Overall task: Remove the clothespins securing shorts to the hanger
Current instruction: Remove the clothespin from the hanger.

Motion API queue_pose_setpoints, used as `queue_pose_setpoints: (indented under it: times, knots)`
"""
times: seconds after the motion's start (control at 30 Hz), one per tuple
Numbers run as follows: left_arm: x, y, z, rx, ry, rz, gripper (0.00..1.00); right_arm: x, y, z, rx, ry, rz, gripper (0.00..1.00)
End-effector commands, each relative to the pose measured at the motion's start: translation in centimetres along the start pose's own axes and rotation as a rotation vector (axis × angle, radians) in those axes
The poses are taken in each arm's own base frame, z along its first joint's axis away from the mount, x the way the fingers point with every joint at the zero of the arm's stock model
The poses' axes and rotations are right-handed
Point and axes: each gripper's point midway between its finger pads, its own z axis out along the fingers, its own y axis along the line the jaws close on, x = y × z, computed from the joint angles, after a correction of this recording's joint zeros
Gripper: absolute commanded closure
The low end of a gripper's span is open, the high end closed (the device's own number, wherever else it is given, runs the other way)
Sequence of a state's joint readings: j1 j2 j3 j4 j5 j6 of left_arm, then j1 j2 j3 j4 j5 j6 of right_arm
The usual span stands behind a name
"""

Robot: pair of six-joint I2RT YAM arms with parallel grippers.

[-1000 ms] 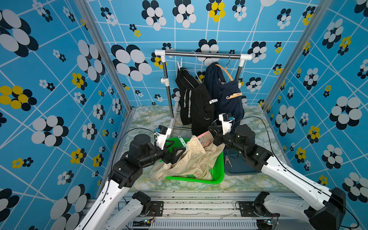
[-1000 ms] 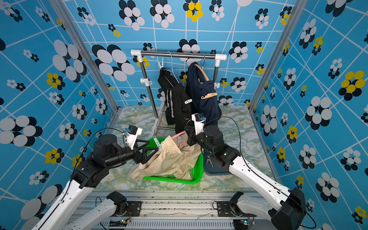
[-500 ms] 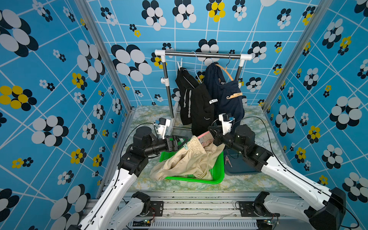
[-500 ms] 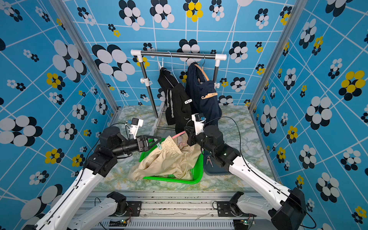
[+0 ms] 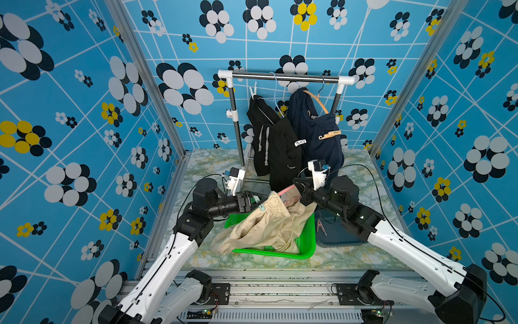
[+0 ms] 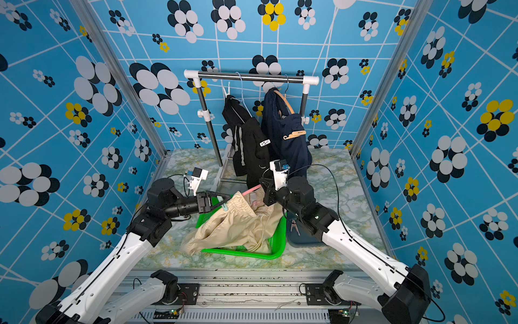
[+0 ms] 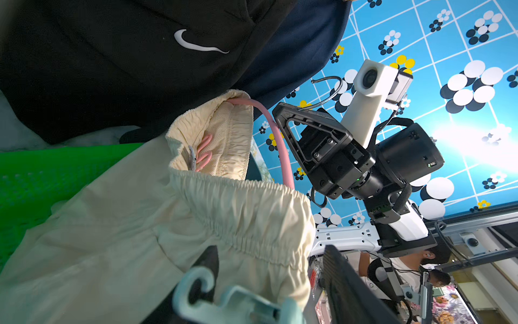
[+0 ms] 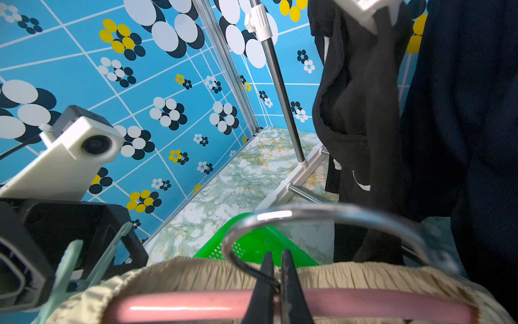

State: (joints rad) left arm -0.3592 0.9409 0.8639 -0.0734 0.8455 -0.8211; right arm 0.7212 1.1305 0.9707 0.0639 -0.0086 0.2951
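Left hand is advancing from beside the green basket onto the mint clothespin on the beige shorts, its jaws narrowing around it, though I cannot tell whether it is gripping yet. Right hand is clamping the pink hanger, so pinching the pin off looks next.

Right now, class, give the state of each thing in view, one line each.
beige shorts, on the pink hanger, draped into the green basket
pink hanger, gripped at its hook base
right gripper, shut on the pink hanger
mint clothespin, clipped on the beige waistband
left gripper, around the mint clothespin, grip unclear
black shorts, hanging, white clothespin attached
navy shorts, hanging, tan clothespin attached
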Motion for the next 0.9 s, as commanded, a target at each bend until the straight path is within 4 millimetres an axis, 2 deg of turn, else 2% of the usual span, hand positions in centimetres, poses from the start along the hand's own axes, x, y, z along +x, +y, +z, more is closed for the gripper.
queue_pose_setpoints:
  times: [0.0,0.07,0.17,0.2,0.3,0.4,0.6,0.7,0.87]
  knots:
    - [-0.2,-0.4,-0.2,0.027,-0.008,0.024,0.46,-1.8,0.3,-0.7,-0.006,-0.072,0.001,1.0]
    - [-0.3,-0.4,-0.2,0.02,-0.013,0.028,0.52,-1.8,0.2,-0.7,-0.005,-0.072,0.001,1.0]
    - [-0.5,-0.3,-0.2,0.017,-0.018,0.031,0.56,-1.6,0.3,-0.6,-0.007,-0.068,0.002,1.0]
    - [-0.5,-0.3,-0.2,0.017,-0.018,0.03,0.61,-1.7,0.2,-0.7,-0.005,-0.07,0.002,1.0]
    - [-0.6,-0.2,-0.2,0.014,-0.021,0.031,0.66,-1.7,0.2,-0.7,-0.004,-0.069,0.001,1.0]
    - [-0.7,-0.2,-0.2,0.011,-0.026,0.031,0.76,-1.6,0.2,-0.8,-0.002,-0.067,0.001,1.0]
    - [-0.7,0.1,-0.1,0.0,-0.031,0.034,0.86,-1.3,0.3,-0.8,-0.008,-0.058,0.0,1.0]
    - [-0.9,0.1,-0.2,-0.005,-0.043,0.041,1.0,-1.3,0.3,-0.9,-0.011,-0.055,0.0,1.0]
    - [-1.9,-0.5,-0.2,0.007,-0.074,0.076,1.0,-1.2,0.0,-1.3,0.01,-0.052,-0.001,1.0]
